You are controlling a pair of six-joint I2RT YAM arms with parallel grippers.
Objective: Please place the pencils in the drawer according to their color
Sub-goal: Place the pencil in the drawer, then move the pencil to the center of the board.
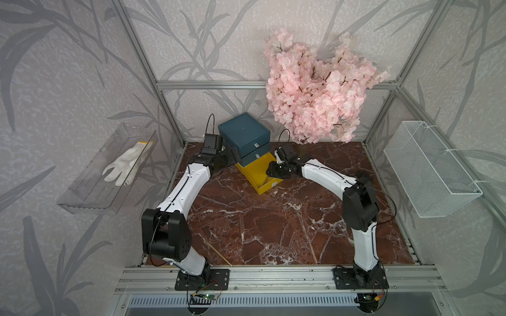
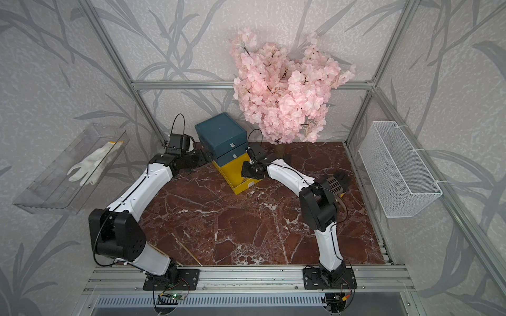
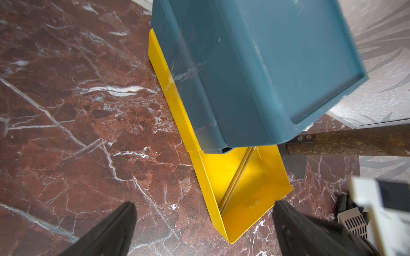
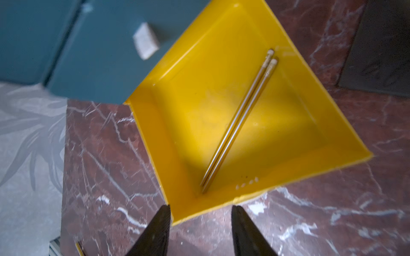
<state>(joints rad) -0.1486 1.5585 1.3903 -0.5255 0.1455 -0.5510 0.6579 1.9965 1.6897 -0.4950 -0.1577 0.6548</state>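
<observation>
- two yellow pencils (image 4: 239, 119) lie in the pulled-out yellow drawer (image 4: 199, 115).
- right pincer (image 4: 200, 208) hangs over it, half open, empty; left pincer (image 3: 204, 204) wide open, empty.
- lift straight up; do not bump the drawer.
- another pencil (image 1: 217, 251) lies on the table (image 1: 273, 219).

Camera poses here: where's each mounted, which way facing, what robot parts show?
Both top views: overhead at the front, facing down and back over the table; left arm and right arm whole.
Left wrist: beside the chest, looking down its side; open left claw tips.
Right wrist: above the pulled-out yellow drawer, looking in at two pencils; open right claw tips.
Shared: both wrist views show the yellow drawer and pencils.
</observation>
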